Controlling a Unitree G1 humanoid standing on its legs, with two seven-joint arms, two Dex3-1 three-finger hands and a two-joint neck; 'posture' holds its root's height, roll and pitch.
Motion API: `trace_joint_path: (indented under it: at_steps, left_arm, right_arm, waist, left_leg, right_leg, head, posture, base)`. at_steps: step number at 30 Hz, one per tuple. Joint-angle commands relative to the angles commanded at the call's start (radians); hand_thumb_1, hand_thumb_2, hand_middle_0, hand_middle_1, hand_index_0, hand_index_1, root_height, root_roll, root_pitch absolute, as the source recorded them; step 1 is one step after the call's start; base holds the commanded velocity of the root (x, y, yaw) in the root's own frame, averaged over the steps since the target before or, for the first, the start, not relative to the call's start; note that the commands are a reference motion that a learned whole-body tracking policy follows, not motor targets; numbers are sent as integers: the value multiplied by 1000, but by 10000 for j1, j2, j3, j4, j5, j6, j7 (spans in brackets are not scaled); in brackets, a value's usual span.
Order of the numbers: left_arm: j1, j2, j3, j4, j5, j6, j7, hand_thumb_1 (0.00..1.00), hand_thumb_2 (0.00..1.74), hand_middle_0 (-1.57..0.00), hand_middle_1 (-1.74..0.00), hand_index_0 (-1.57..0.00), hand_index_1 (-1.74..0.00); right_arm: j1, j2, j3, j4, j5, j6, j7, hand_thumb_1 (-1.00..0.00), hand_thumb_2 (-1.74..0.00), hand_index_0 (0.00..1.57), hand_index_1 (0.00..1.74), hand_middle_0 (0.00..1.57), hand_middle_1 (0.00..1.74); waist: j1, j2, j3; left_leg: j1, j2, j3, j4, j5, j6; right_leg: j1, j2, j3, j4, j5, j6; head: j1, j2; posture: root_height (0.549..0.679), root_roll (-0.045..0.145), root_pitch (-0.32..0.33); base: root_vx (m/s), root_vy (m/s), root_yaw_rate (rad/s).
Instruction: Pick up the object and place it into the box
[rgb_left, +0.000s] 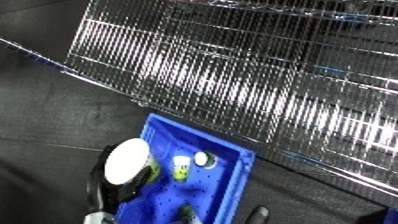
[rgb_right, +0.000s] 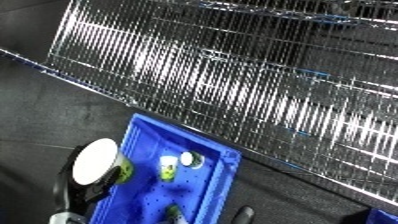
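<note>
A blue bin (rgb_left: 233, 186) lies tilted across the lower middle of the view. My left hand (rgb_left: 105, 191) comes in from the lower left and is shut on a round container (rgb_left: 128, 160) with a white top and a green side. It holds the container over the bin's left rim. Inside the bin lies a small bottle (rgb_left: 184, 167) with a white cap and a green label. Another small item (rgb_left: 192, 215) shows partly at the bin's lower end. Only a dark tip of my right hand (rgb_left: 258, 212) shows at the bottom edge, just right of the bin.
A shiny wire rack (rgb_left: 266, 75) fills the upper half and right side, right behind the bin's far edge. Dark floor (rgb_left: 44, 115) spreads to the left of the bin.
</note>
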Motion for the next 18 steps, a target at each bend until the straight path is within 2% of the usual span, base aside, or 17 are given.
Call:
trace_joint_path:
  at_steps: [6,13,18]
  left_arm:
    - [-228,78,30,1085,10,443,-419,350,609,-549,-609,-549,-609]
    - [-343,98,-6,1880,138,455,-856,0,0,0,0,0,0]
    - [-319,73,-52,2092,290,459,-875,0,0,0,0,0,0]
  right_arm:
    - [125,-32,-16,104,-308,62,275,0,0,0,0,0,0]
    - [192,13,22,105,-374,111,406,0,0,0,0,0,0]
    - [157,49,72,58,-388,215,315,0,0,0,0,0,0]
  waist:
    - [-108,-279,0]
    - [-133,-393,0]
    - [-152,-323,0]
  left_leg:
    - [233,174,19,-159,74,-80]
    - [440,187,0,-368,89,-107]
    - [468,137,-9,-339,45,-87]
  right_leg:
    - [272,21,-4,-136,-11,23]
    - [522,28,-44,-450,51,45]
    - [547,21,-26,-453,32,19]
  head:
    - [-299,-149]
    - [-193,-350]
    - [-2,-340]
  posture:
    - [656,29,75]
    - [659,30,68]
    - [658,31,65]
  base:
    - [26,14,-2]
    - [17,-10,19]
    - [-1,5,1]
